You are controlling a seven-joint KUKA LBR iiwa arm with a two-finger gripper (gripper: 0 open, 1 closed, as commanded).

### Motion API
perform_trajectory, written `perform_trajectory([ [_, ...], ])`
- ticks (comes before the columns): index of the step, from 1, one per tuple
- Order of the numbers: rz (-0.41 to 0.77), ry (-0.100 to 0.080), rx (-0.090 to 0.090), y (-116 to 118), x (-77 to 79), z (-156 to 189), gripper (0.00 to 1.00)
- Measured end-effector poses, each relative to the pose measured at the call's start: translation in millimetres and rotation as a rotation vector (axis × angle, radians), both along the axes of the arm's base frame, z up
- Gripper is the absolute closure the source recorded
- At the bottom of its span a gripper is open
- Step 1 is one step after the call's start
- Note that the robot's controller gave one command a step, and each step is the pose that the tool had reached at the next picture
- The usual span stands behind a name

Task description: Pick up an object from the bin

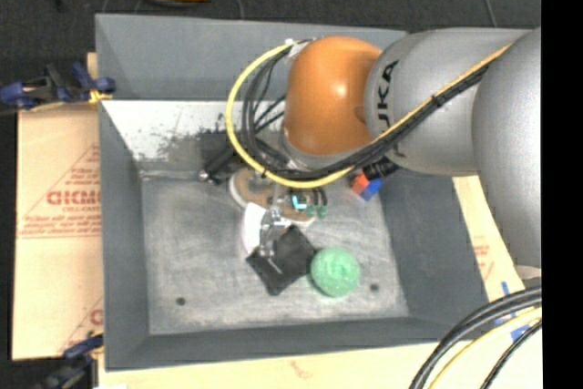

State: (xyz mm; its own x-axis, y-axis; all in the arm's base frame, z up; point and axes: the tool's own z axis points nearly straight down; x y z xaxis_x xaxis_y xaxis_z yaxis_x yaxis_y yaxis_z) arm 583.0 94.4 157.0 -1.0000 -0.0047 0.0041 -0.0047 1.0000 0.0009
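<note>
black flat block (287, 264) lay just left of the green ball (335, 272), right beneath my pincer (271, 237); spread or pressed together, i couldn't tell

Blue thing (368, 188) half under arm (437, 105), white thing (250, 229) part-hidden

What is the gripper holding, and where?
Cannot be told: the gripper sits at the upper edge of the black flat piece, left of the green ball.

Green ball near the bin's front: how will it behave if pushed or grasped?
The green ball looks round, so it likely rolls on the bin floor if nudged. Its bumpy matte surface suggests soft, light, probably not slippery.
</note>
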Motion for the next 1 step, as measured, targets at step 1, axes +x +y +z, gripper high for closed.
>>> perform_trajectory([
  [1, -0.002, -0.008, 0.001, -0.4, 2.0, 4.6, 0.00],
])
